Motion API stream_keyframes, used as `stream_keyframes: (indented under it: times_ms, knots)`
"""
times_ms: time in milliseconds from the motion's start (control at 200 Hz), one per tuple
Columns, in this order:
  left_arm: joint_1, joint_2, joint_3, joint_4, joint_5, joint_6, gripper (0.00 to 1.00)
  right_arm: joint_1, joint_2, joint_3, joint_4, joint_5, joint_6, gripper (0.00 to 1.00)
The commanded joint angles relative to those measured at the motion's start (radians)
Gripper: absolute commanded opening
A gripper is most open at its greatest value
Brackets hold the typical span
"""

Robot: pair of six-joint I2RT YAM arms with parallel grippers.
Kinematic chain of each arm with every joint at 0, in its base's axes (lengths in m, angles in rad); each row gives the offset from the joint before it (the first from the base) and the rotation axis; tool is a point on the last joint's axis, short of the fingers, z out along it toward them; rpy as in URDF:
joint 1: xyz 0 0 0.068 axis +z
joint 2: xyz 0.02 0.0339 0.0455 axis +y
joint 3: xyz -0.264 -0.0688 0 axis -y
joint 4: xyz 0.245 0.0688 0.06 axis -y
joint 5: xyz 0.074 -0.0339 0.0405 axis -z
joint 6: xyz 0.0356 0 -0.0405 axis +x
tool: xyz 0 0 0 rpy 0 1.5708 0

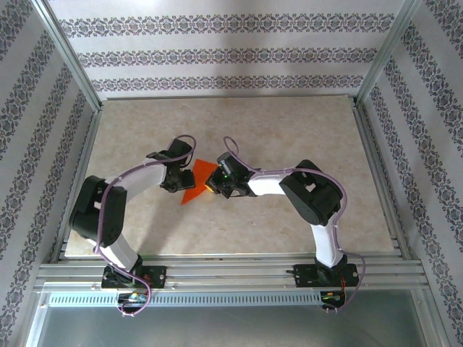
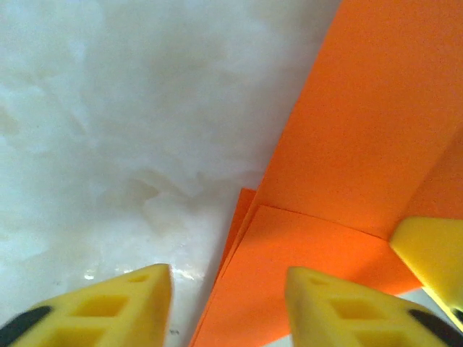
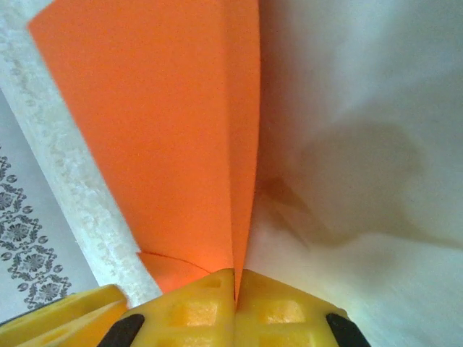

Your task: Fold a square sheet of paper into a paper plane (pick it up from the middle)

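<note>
Over the table (image 1: 289, 137), the right gripper (image 3: 235, 285) squeezes the folded orange paper (image 3: 159, 130), the left gripper (image 2: 228, 293) gapes, and folding seems halfway, so next needs a neat crease.

Bright, even light is flooding the top view, soft shadows pooling on the table (image 1: 289, 130). Wrist views are blurring up close, the table glaring white.

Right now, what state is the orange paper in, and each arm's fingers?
orange paper, folded into overlapping layers, a crease pinched by the right fingers.
left fingers, apart, one over the table, one over the paper, gripping nothing.
right fingers, shut on the paper's crease.
</note>
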State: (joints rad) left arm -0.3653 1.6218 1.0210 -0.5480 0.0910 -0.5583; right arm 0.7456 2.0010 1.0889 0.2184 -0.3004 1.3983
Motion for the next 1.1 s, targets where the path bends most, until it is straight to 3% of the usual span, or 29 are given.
stream_keyframes:
  times_ms: [0,265,535,715,1094]
  knots:
    - [0.010,-0.089,-0.026,0.064,0.060,0.011,0.52,-0.020,-0.114,-0.065,-0.027,0.057,-0.052,0.04]
    - [-0.044,-0.200,-0.123,0.253,0.157,0.056,0.63,-0.069,-0.349,-0.290,-0.068,0.130,-0.059,0.04]
    - [-0.229,-0.229,-0.204,0.473,0.151,0.238,0.81,-0.096,-0.468,-0.409,-0.088,0.153,0.001,0.04]
    - [-0.323,-0.204,-0.270,0.619,0.150,0.390,0.81,-0.112,-0.499,-0.424,-0.096,0.159,0.034,0.04]
    - [-0.389,-0.065,-0.327,0.866,0.260,0.740,0.74,-0.141,-0.533,-0.440,-0.103,0.142,0.114,0.06]
